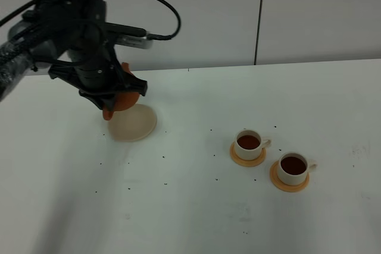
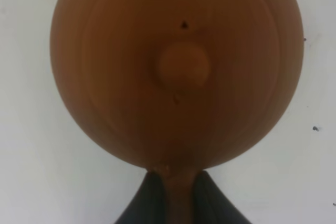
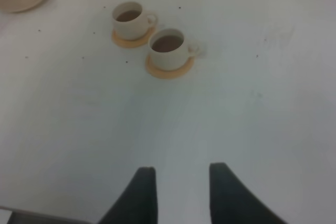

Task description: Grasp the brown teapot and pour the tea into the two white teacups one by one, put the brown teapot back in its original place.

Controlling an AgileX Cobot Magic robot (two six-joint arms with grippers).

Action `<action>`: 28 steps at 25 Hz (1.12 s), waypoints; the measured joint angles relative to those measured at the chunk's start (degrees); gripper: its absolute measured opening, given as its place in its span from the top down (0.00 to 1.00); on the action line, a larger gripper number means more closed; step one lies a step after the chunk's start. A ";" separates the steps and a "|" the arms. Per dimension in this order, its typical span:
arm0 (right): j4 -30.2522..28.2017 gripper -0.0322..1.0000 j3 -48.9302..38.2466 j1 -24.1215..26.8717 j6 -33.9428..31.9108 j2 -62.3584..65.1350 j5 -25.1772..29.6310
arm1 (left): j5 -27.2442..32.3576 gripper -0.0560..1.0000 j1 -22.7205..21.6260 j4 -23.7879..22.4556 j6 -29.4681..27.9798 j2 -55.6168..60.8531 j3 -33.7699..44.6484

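A bare robot test room, more lab than home.

A plain white counter [image 1: 196,218] speckled with small dark marks stands against blank pale wall panels [image 1: 315,10] split by dark seams. A black cabled robot arm [image 1: 77,34] works over it; nothing domestic surrounds the few tea things set out.

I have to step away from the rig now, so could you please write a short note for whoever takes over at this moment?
Left hand: shut on the teapot by its handle, holding it at the far edge of the beige saucer; I cannot tell whether it already touches the saucer.
Right hand: open, empty, hanging over bare table, away from the cups.
Cups: near cup and far cup each stand on an orange coaster, both holding dark tea.
Done: both cups poured.
Left: set the teapot squarely on the saucer, let go, pull the left arm back.
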State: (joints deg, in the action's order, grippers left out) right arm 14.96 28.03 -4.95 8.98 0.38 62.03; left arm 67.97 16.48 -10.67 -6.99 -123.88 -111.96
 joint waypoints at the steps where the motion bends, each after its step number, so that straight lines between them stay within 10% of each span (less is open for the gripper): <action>1: 0.00 0.73 0.00 0.00 0.00 0.00 0.00 | 0.00 0.78 -1.01 1.20 0.51 0.00 0.06; 28: 0.00 0.73 0.00 0.00 0.00 0.00 0.00 | -16.78 0.78 -3.31 10.67 3.57 -1.87 13.34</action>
State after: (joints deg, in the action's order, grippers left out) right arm 14.96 28.03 -4.95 8.98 0.38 62.03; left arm 51.19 13.17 0.00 -3.43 -125.74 -98.61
